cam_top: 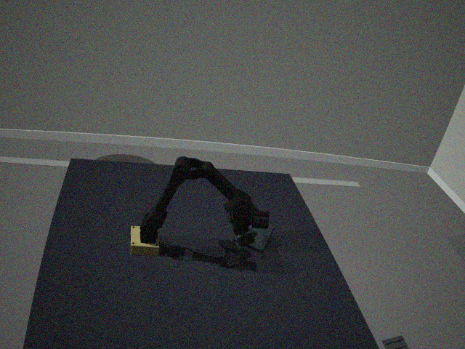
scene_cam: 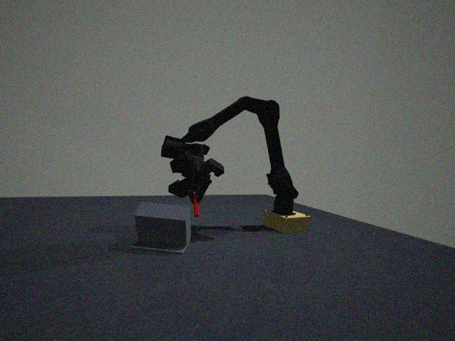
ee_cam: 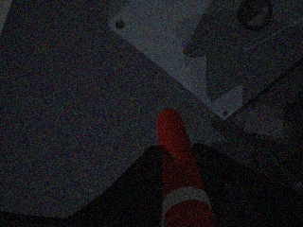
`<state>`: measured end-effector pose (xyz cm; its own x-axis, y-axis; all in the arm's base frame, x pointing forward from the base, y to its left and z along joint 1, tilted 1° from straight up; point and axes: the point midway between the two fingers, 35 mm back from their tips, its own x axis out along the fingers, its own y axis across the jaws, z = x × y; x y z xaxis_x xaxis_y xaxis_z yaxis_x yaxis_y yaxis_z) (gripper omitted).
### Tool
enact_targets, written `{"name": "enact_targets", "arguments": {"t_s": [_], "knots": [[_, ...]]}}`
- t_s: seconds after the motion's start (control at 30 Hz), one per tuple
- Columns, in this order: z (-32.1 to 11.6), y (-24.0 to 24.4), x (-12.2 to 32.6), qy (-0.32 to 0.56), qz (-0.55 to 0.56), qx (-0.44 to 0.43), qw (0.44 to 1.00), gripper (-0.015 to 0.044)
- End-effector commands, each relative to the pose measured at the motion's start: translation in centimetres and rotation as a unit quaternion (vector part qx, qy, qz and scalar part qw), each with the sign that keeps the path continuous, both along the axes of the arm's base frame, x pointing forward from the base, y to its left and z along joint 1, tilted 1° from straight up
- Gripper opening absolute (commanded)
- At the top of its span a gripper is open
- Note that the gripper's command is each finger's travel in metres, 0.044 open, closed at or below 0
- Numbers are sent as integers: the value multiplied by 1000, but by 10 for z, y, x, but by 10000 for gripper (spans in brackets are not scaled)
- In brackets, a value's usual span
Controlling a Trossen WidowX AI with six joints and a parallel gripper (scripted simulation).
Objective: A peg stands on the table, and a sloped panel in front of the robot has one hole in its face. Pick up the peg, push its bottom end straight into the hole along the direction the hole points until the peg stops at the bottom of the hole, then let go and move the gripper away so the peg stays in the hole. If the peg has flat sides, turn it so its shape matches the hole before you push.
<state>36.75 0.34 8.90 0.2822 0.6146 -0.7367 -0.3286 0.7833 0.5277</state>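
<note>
A round red peg (scene_cam: 196, 208) (ee_cam: 171, 130) with a pale band is held in my gripper (scene_cam: 194, 197) (ee_cam: 176, 154), which is shut on it. The peg hangs nearly upright, its lower end in the air above the table. The sloped grey panel (cam_top: 266, 235) (scene_cam: 161, 209) (ee_cam: 153, 35) is beside the peg; the exterior view shows the panel's back. In the wrist view the round hole (ee_cam: 255, 14) shows at the upper right, up and to the right of the peg's lower end, with a dark shadow across the panel. The peg is outside the hole. In the top view the peg cannot be made out.
The arm's yellow base block (cam_top: 144, 250) (scene_cam: 286, 222) stands on the dark table (cam_top: 168, 300) (scene_cam: 275, 286). The arm arches from it to the panel. Small dark screw-like spots (ee_cam: 120, 24) mark the panel's corners in the wrist view.
</note>
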Motion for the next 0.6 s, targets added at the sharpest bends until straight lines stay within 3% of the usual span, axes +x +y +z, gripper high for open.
{"name": "enact_targets", "arguments": {"t_s": [0.0, 0.57], "knots": [[0, -5, 1, -10, -3, 9, 1000, 0], [3, -29, 5, -43, -25, 39, 998, 0]]}}
